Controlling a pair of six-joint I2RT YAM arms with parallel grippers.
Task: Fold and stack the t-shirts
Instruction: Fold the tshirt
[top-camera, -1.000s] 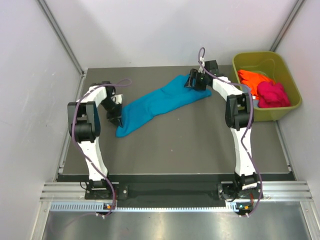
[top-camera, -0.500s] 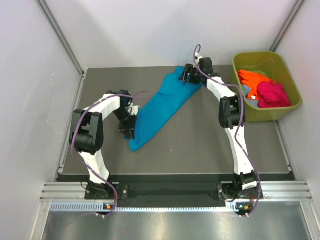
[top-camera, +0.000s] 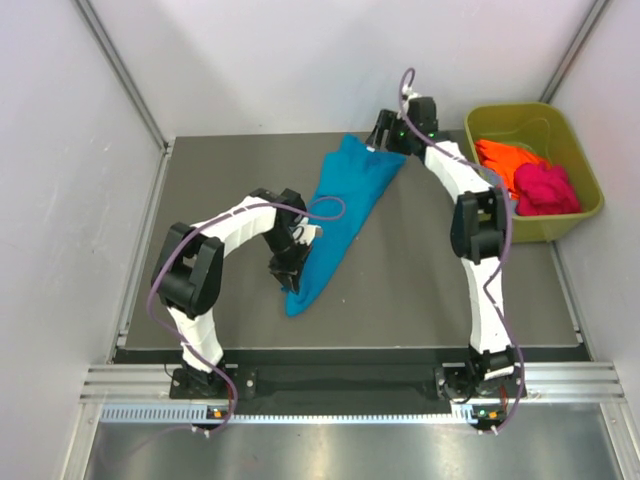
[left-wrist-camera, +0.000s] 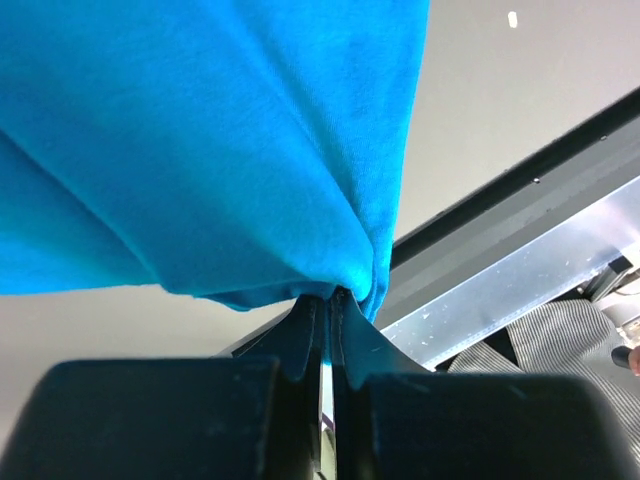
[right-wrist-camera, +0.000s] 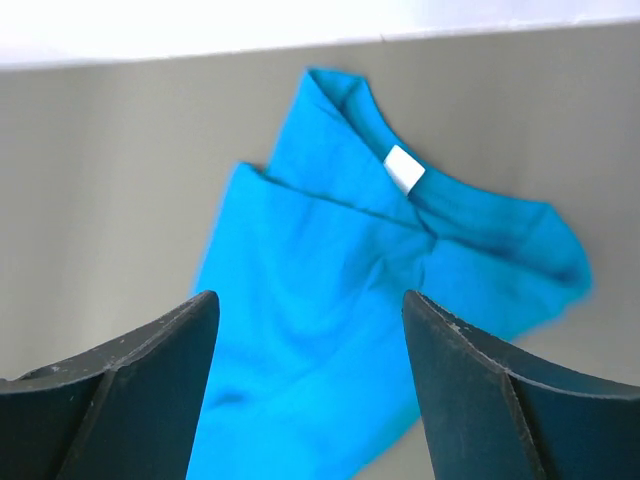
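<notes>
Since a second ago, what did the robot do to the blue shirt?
The left arm's jaws, shut on the near end of the teal shirt, dragged it right and toward the near edge, swinging the shirt from crossways to nearly lengthwise. The right arm's jaws now stand open above its far end. The orange shirt and pink shirt stayed in the green tub.

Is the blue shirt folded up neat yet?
No, not folded. The blue shirt lies bunched in a long rumpled strip, its near end pinched in the left gripper.
</notes>
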